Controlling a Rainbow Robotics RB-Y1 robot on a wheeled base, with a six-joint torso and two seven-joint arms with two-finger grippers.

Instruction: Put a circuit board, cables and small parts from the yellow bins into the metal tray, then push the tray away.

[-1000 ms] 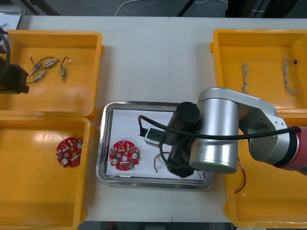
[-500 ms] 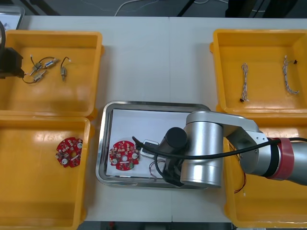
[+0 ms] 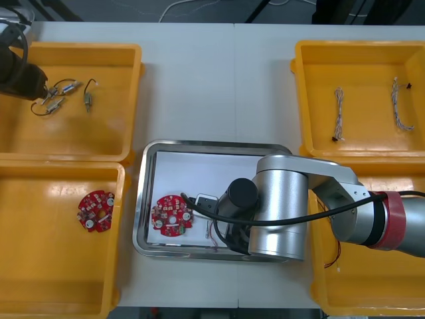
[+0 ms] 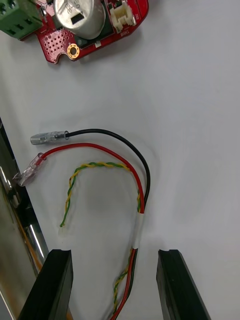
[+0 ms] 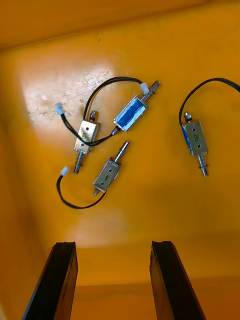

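Observation:
The metal tray [image 3: 143, 193] has a white inside and holds a round red circuit board [image 3: 171, 214]. A red, black and yellow-green cable [image 4: 139, 225] lies loose on the white beside the board [image 4: 92, 27]. It runs between the fingers of my right gripper [image 4: 117, 287], which is open just above it. In the front view the cable's ends [image 3: 212, 234] show beside my right arm [image 3: 285, 206]. My left gripper [image 5: 114, 280] is open over the far left yellow bin [image 3: 113, 136], above several small metal parts [image 5: 107, 175].
A second circuit board [image 3: 95, 211] lies in the near left bin [image 3: 40, 279]. The far right bin [image 3: 362, 60] holds twisted cables [image 3: 339, 113]. A red and yellow wire [image 3: 335, 256] shows in the near right bin [image 3: 372, 296] by my right arm.
My right gripper has opened and the cable now lies free on the tray. My left gripper has moved toward the far side of its bin, near the small parts.

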